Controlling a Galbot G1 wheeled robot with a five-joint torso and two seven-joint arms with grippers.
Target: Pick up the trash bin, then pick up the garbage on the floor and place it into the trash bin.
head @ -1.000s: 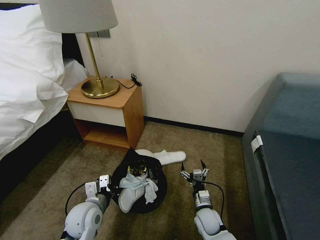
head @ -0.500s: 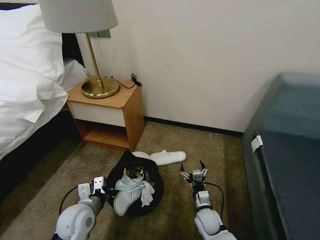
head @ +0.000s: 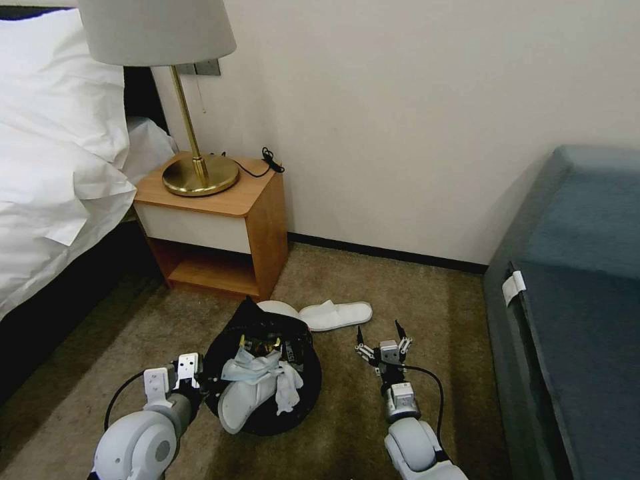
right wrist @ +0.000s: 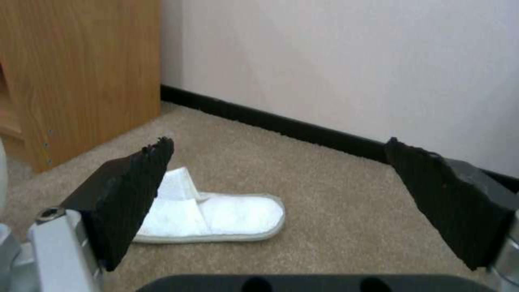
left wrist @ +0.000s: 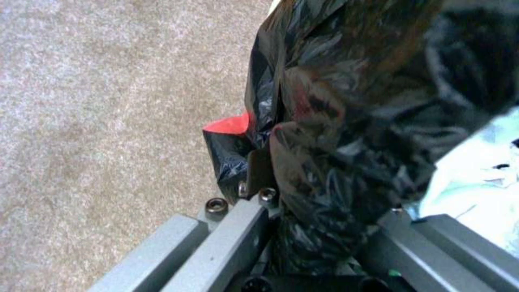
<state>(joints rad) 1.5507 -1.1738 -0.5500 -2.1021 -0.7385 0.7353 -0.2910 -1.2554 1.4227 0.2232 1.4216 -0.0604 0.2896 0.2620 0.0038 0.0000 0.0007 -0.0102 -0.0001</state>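
Setting: a bedroom corner with brown carpet (head: pixel 427 300), a white-sheeted bed on the left, a wooden bedside table (head: pixel 220 220) with a brass lamp (head: pixel 193 167), and a dark blue upholstered seat (head: pixel 573 300) on the right.

Trash bin: a small round bin lined with crinkly black plastic (head: pixel 293 393) sits low in front of the robot, left of centre. Its wide mouth faces up.

Bin contents: one white cloth slipper (head: pixel 240 403), crumpled white tissues (head: pixel 257 367) and some dark and gold wrappers at the far side.

Left gripper: the left gripper (left wrist: pixel 324 227) is clamped on the black liner at the bin's near left rim; bunched plastic fills the space between its grey fingers.

Remaining garbage: a second white open-toed slipper (head: pixel 337 315) lies flat on the carpet just beyond the bin, near the foot of the bedside table, its heel end pointing right.

Right gripper: the right gripper (head: pixel 380 335) hovers low over the carpet, right of the bin and just short of the slipper. Its two black ribbed pads (right wrist: pixel 135 190) are spread wide with nothing between them.

Step in hand: judging by the layout, reaching for the slipper on the floor.

Doing it well: bring the spread fingers down astride the slipper's narrow width, ideally at the raised strap, which offers more to pinch than the thin sole. Close fully before lifting, since soft cloth slips. Keep the bin level and close by for a short drop.
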